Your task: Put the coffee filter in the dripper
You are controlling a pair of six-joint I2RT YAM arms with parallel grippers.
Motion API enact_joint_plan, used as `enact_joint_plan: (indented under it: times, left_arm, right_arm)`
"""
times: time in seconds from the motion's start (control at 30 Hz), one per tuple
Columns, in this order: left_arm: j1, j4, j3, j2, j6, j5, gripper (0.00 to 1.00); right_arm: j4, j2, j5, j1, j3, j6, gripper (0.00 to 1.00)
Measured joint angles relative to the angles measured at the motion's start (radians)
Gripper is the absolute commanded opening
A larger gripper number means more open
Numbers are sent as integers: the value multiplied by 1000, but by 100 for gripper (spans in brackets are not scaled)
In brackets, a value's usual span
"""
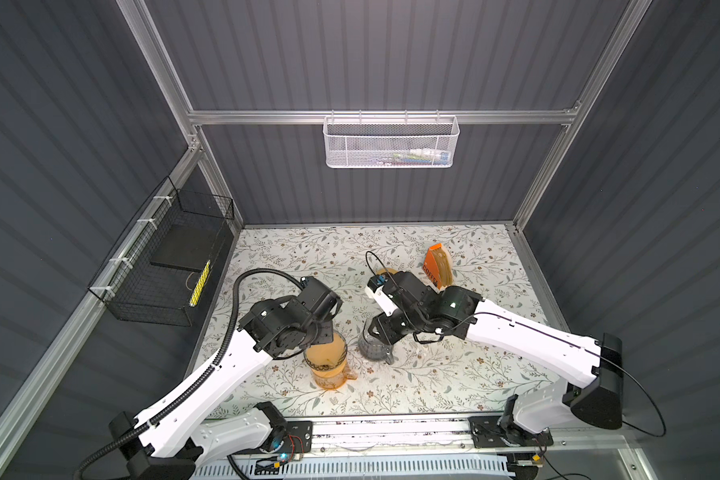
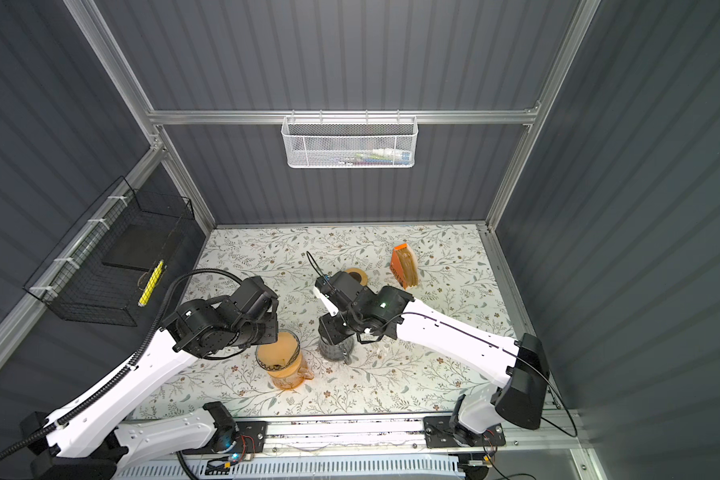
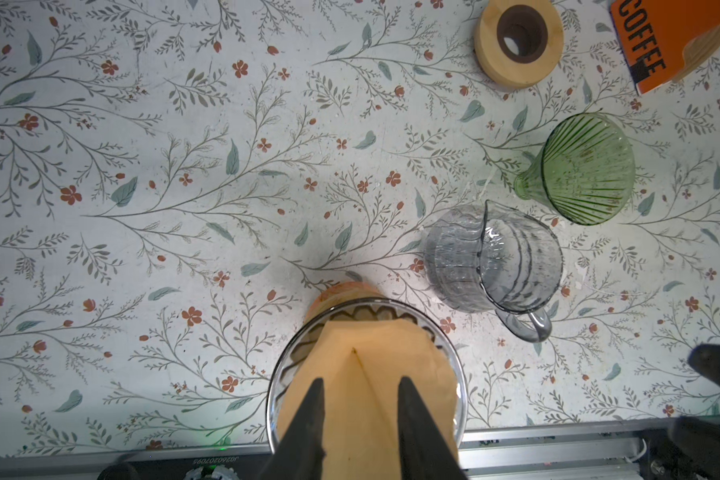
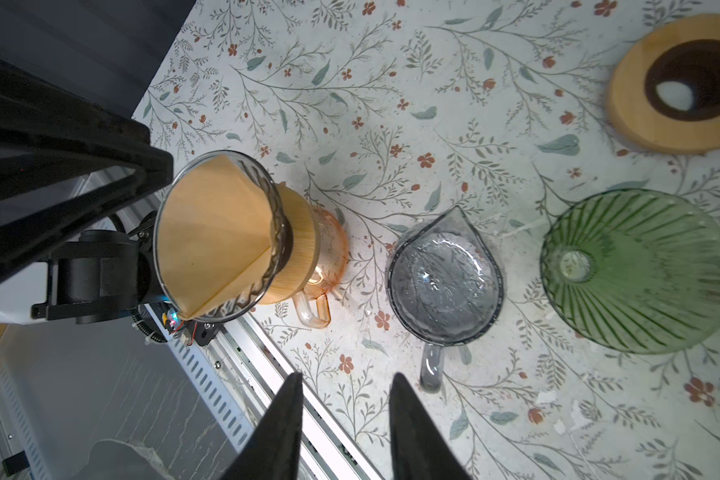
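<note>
The tan paper coffee filter point(image 4: 213, 232) sits opened as a cone inside the clear glass dripper point(image 4: 281, 232). The dripper rests on a wooden collar over an orange glass carafe point(image 4: 331, 249), near the table's front in both top views point(image 1: 327, 353) point(image 2: 277, 349). My left gripper point(image 3: 361, 379) hangs just above the filter point(image 3: 371, 361). Its fingers are apart and nothing is pinched between them. My right gripper point(image 4: 347, 375) is open and empty. It is over a grey glass pitcher point(image 4: 445, 282).
A green ribbed glass cone point(image 4: 641, 270) lies beside the grey pitcher point(image 1: 375, 351). A wooden ring point(image 3: 518, 41) and an orange box of filters point(image 1: 437, 266) stand farther back. A metal rail point(image 4: 267, 353) runs along the front edge. A black wire basket point(image 1: 163, 266) hangs on the left wall.
</note>
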State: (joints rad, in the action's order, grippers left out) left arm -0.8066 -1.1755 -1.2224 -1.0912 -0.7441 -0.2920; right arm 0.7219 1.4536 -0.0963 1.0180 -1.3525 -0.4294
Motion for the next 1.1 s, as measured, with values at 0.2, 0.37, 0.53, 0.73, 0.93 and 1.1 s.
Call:
enact_joint_plan:
  times: [0.2,0.37,0.53,0.73,0.93,1.1]
  left_arm:
    - [0,61,0,-2,0,0,33]
    - [0,116,0,-8,4,0,34]
    - [0,176,-2,-44,20,0,35]
    - [0,251,-2,-84,37,0,36]
    - [0,308,-3,-103,46,1,38]
    - [0,335,-3,-121,53,5,38]
  right_arm:
    - [-3,-61,38,-23,88,-6,39]
    - [-3,-80,59,-24,180,-16,40]
    - [-11,-92,70,-24,270,-28,41]
    - [-59,-115,83,-24,361,-41,42]
    - [-128,-116,86,-23,407,-38,42]
    - [-170,-113,93,-16,416,-30,42]
